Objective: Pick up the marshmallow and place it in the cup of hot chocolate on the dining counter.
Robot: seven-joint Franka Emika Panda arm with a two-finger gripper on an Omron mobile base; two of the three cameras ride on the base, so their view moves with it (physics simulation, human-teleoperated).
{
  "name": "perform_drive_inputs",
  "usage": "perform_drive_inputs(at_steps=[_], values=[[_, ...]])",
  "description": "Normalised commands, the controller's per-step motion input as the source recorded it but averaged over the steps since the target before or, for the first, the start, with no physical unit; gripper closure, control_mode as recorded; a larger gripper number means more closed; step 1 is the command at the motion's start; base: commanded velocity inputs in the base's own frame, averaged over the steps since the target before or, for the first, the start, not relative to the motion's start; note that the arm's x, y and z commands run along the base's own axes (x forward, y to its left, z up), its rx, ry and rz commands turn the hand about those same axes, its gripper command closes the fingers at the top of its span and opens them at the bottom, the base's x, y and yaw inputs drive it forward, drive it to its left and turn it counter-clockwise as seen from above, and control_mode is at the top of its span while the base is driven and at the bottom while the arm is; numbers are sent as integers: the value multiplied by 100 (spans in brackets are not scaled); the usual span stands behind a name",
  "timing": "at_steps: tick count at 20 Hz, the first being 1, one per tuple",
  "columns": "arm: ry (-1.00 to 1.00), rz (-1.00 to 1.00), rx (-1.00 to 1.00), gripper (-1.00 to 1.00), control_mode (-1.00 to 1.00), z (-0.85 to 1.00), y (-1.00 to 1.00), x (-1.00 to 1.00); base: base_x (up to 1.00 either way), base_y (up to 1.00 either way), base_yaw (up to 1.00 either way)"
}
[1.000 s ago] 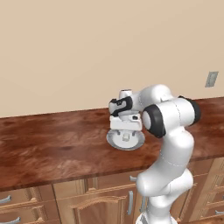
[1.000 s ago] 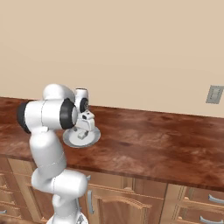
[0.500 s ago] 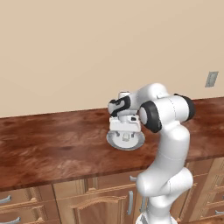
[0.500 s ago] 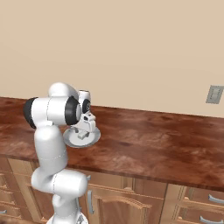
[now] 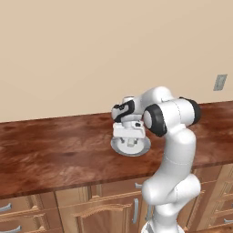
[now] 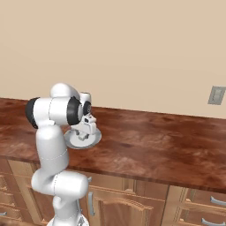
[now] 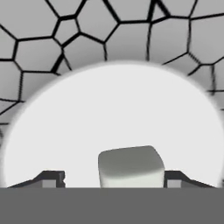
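Two small dark fingertips (image 7: 52, 178) of the robot's two-finger claw (image 7: 113, 179) stand on either side of the tiny white, stubby marshmallow (image 7: 130, 166), which sits between them on the white centre of the round grey-white plate (image 7: 65, 127). The right tip looks to be at the marshmallow's side, while a gap remains between the lump and the left tip, so the jaws stand partly open around it; whether they already pinch it cannot be told. Beyond the plate's white centre, further from the claw, its rim carries a grey pattern of cracked, dark-lined cells.

From the base views, the claw (image 5: 131, 142) points straight down onto the plate (image 5: 119, 148), its tips low over the dish's middle. The plate rests on the long reddish-brown glossy wood-grain dining counter (image 5: 54, 152), about midway between the front and back edges, directly under the claw. The white arm (image 6: 55, 132) bends over it from the front. A grey wall outlet (image 6: 216, 95) sits on the beige wall well off to the claw's right.
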Motion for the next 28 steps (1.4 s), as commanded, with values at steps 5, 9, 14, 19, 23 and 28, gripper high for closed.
perform_drive_inputs(at_steps=[5,9,14,19,23,28], values=[[0,0,0,100,-100,0,0,0,0,0,0],[0,0,0,100,-100,0,0,-7,0,0,0],[-1,12,0,100,-100,-41,0,-15,0,0,0],[-4,21,0,100,-100,-8,-6,-39,0,0,0],[-4,34,9,100,-100,45,-36,-38,0,0,0],[1,33,7,100,-100,94,-22,-6,0,0,0]])
